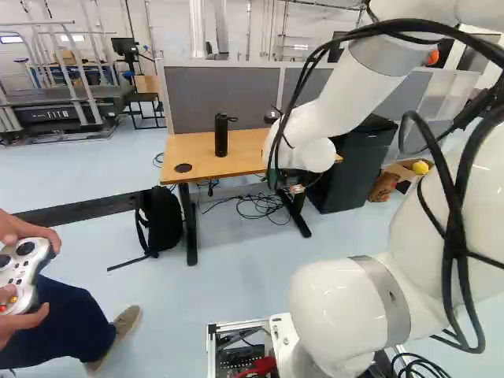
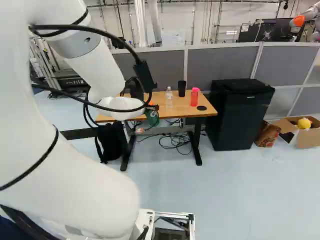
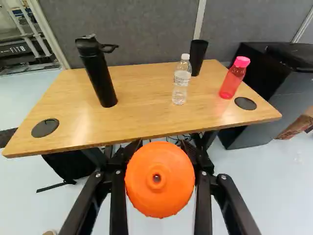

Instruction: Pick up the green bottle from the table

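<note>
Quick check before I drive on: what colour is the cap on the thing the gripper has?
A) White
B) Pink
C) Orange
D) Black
C, since the wrist view shows a round orange cap between the two fingers of the gripper, and the right base view shows the green bottle there, off the table.

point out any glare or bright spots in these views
Wrist view: soft glare on the tabletop, beside the round black disc near the black bottle, and a reddish sheen by the red bottle; left base view: shiny highlights on the arm's white joint; right base view: the arm is bright and pale.
</note>
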Motion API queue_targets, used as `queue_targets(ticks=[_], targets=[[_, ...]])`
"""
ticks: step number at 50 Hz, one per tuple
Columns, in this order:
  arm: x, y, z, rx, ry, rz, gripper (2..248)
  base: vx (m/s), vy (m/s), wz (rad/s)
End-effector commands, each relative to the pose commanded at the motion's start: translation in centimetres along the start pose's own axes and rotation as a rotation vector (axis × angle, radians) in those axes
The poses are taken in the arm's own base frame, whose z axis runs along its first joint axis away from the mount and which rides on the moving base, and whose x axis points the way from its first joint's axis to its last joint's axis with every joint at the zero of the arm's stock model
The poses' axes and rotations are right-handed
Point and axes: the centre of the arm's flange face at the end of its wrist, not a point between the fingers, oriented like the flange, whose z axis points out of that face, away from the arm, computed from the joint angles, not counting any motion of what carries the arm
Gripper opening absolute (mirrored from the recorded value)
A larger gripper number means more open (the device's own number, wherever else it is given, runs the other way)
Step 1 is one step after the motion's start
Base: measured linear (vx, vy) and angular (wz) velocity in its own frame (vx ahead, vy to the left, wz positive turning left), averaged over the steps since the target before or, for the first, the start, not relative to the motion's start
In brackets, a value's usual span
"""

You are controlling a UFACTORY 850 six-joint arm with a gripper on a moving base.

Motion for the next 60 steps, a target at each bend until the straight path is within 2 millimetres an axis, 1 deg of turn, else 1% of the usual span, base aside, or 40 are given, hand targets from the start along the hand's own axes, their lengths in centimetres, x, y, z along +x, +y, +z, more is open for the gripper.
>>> queue_targets(ticks=[15,30,45,60], targets=[[-3.2,0.1,-1.9,0.006,0.042,-0.012,122,0.0,0.0,0.0],[-5.7,0.2,-3.5,0.011,0.074,-0.021,122,0.0,0.0,0.0],[-7.3,0.3,-4.6,0.016,0.096,-0.026,122,0.0,0.0,0.0],[-8.2,0.3,-5.3,0.019,0.107,-0.029,122,0.0,0.0,0.0]])
